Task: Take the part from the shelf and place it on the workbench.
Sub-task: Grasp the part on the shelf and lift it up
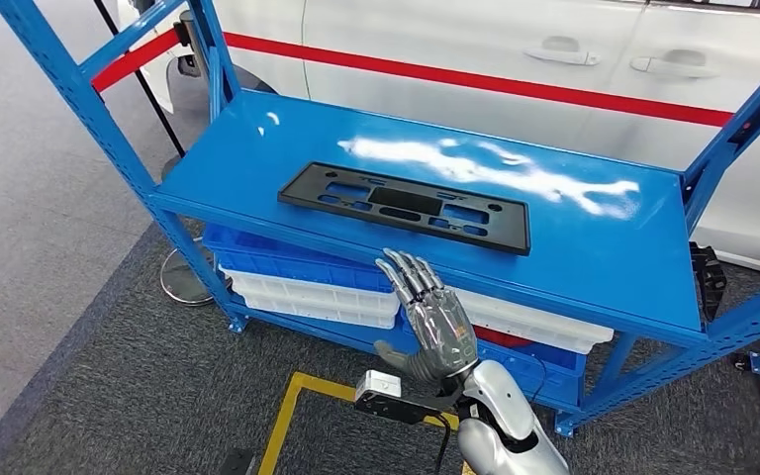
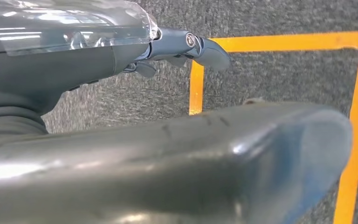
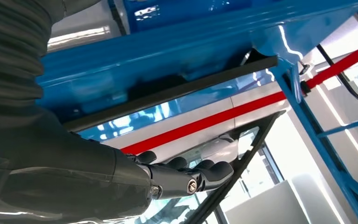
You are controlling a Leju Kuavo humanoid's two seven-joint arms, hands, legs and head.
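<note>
A flat black plastic part (image 1: pixel 406 206) with several cut-outs lies on the top board of the blue shelf (image 1: pixel 594 247), near its front edge. My right hand (image 1: pixel 433 322) is raised just in front of that edge, below the part, fingers stretched out and apart, touching nothing. In the right wrist view the part's black edge (image 3: pixel 168 93) runs along the blue board beyond my dark fingers (image 3: pixel 186 177), with a gap between them. My left hand (image 2: pixel 121 154) hangs over the grey carpet with a finger (image 2: pixel 205 49) extended, holding nothing.
A white car behind a red barrier belt stands close behind the shelf. Blue and white bins (image 1: pixel 307 287) fill the lower level. Blue uprights (image 1: pixel 89 109) rise at the shelf's corners. Yellow floor tape (image 1: pixel 292 411) marks the carpet by my feet.
</note>
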